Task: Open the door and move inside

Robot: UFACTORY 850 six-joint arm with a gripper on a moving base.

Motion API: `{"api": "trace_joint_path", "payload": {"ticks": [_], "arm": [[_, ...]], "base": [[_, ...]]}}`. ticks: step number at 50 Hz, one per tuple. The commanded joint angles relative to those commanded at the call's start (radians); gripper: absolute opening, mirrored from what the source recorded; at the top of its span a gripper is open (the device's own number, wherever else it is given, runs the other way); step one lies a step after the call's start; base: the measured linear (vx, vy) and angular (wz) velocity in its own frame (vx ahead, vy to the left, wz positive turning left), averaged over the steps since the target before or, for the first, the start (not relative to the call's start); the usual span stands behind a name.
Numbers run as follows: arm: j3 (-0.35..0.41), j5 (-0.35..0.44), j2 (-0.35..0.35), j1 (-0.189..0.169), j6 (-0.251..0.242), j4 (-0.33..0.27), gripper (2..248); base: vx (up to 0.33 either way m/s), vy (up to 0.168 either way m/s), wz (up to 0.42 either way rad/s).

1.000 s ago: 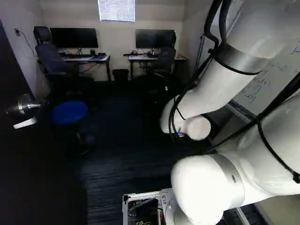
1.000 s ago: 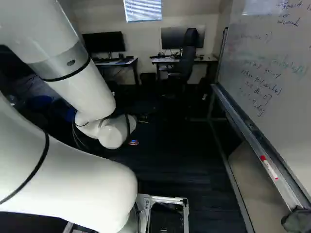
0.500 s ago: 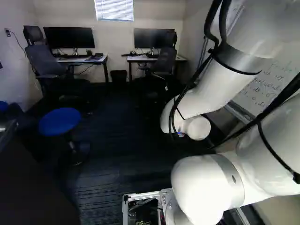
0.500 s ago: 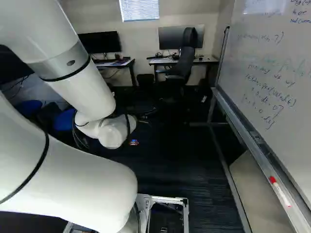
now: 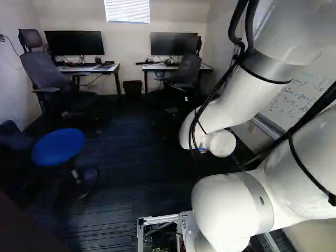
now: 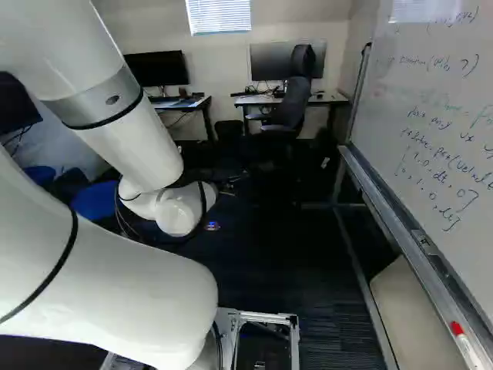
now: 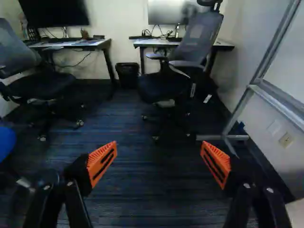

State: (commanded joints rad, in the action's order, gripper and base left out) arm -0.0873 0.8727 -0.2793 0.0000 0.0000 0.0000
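A dark brown slab, apparently part of the door (image 5: 21, 233), fills the lower left corner of the left base view; its handle is out of sight. In the right base view the gripper (image 6: 226, 192) is mostly hidden past the white wrist, with a small piece showing. The wrist view has the gripper (image 7: 159, 164) open, its orange pads wide apart and nothing between them. Dark carpet (image 7: 142, 190) lies beyond and below the fingers, inside the room.
A blue stool (image 5: 59, 146) stands left of the arm. Office chairs (image 5: 44, 71) (image 7: 197, 40), desks with monitors (image 6: 289, 98) and a bin (image 7: 128, 74) are along the far wall. On the right, a whiteboard (image 6: 439, 116) on a metal frame (image 6: 408, 247) runs alongside the arm.
The base has moved forward into the room: stool and whiteboard show nearer, and the door with its handle has slid out at the left base view's left. The arm keeps its pose.
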Motion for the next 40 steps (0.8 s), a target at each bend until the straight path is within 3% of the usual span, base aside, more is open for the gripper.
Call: {"api": "trace_joint_path", "payload": {"ticks": [16,40], "arm": [[0.000,0.000,0.000,0.000,0.000,0.000,247],[0.000,0.000,0.000,0.000,0.000,0.000,247]], "base": [[0.145,0.000,-0.002],[-0.005,-0.001,0.000]]}}
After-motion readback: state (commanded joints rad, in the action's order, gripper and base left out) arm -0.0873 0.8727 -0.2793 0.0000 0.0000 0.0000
